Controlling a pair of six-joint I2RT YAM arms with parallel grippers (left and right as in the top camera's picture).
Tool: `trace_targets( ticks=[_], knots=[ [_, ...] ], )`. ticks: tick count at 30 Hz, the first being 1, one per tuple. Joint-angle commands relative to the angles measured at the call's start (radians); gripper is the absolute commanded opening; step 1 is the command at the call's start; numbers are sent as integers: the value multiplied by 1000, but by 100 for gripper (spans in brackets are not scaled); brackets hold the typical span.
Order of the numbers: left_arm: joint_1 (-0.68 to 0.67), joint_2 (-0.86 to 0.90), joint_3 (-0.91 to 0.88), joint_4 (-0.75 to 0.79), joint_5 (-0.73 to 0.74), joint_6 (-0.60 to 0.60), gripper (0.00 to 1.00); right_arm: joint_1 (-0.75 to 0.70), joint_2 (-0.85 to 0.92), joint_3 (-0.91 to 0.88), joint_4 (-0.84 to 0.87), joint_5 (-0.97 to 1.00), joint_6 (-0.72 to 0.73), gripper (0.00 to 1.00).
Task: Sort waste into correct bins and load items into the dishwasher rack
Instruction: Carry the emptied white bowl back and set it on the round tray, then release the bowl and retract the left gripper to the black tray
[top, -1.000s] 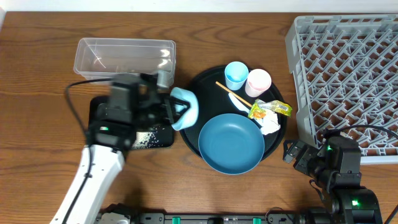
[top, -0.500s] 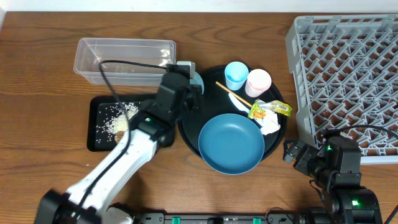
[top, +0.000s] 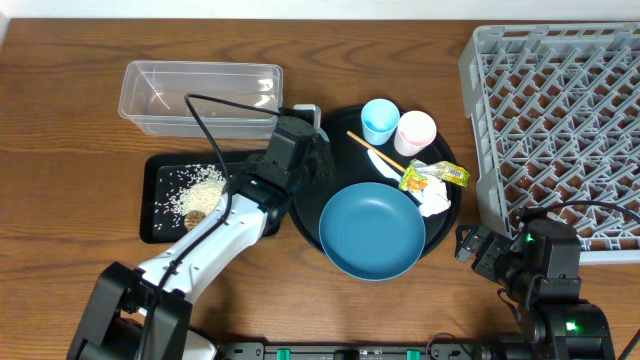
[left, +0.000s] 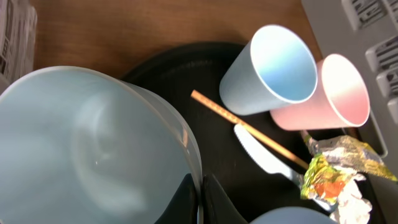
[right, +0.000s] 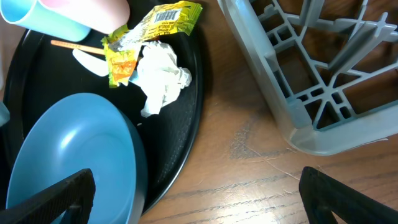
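**Bowl in hand, rack on the far side**

The left gripper pinches the rim of the pale bowl, one finger inside and one outside. It holds the bowl tilted at the left edge of the round black tray. The bowl looks bare inside. Rice and a brown lump lie in the shallow black tray, so I judge the food scraps dealt with and the bowl ready for loading. The clear tub behind holds nothing I can see.

The next move, I reckon, is a short carry onto the round tray. The dishwasher rack stands at the far right, well apart from this arm, so a hand-over or a set-down nearer the right side may be needed.

Along that line sit the light-blue cup and pink cup, touching each other. The blue plate fills the front of the round tray. Between them lie a wooden stick and a white plastic utensil. The yellow-green wrapper and white tissue lie at the right rim, not yet binned.

The right gripper hangs low over the table between tray and rack, fingers spread wide and empty.
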Motion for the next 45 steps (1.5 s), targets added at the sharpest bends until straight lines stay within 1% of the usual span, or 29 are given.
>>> trace_targets(
  ticks=[1, 3, 5, 8, 9, 12, 13, 16, 19, 20, 24, 27, 29, 31, 32, 35, 37, 41, 45],
  knots=[
    [-25, 7, 22, -4, 2, -11, 7, -6, -2, 16, -2, 11, -14, 99],
    [-39, 17, 22, -4, 2, -11, 8, -6, -2, 16, -2, 11, -14, 99],
    [-47, 29, 22, -4, 1, -11, 14, -6, -2, 16, -1, 11, -14, 99],
    [-48, 37, 22, -5, 1, -11, 16, -6, -2, 16, -1, 11, -14, 99],
    [-48, 37, 22, -4, -1, -11, 22, -6, -2, 16, -1, 11, -14, 99],
    [-48, 37, 22, 3, -3, -11, 51, -6, -2, 16, -1, 11, -14, 99],
    [-48, 36, 22, 4, -2, -11, 53, -6, -2, 16, -1, 11, -14, 99],
    [-48, 19, 23, 2, -2, -11, 55, -6, -2, 16, -2, 11, -14, 99],
    [-48, -32, 27, -8, -2, -11, 56, -6, -2, 16, -1, 11, -14, 99],
    [-48, -60, 27, -19, -2, -11, 59, -6, -2, 16, -2, 11, -14, 99],
    [-48, -206, 28, -108, -2, -11, 68, -6, -2, 16, -1, 11, -14, 99],
    [-48, -338, 28, -222, -2, -11, 81, -6, -2, 16, -2, 11, -14, 99],
    [-46, -428, 28, -313, -4, -11, 88, -6, -2, 16, -1, 11, -14, 99],
    [-39, -512, 28, -400, -45, -11, 94, -6, -2, 16, -2, 11, -14, 99],
    [-34, -553, 28, -447, -92, -11, 99, -6, -2, 16, -2, 11, -14, 99],
    [-21, -649, 28, -565, -291, -11, 98, -6, -2, 16, -1, 11, -14, 99],
    [-19, -696, 28, -627, -360, -11, 98, -6, -2, 16, -1, 11, -14, 99],
    [-19, -759, 27, -731, -362, -11, 98, -6, -2, 16, -1, 11, -14, 99],
    [-19, -772, 27, -797, -362, -11, 98, -6, -2, 16, -1, 11, -14, 99]
  ],
)
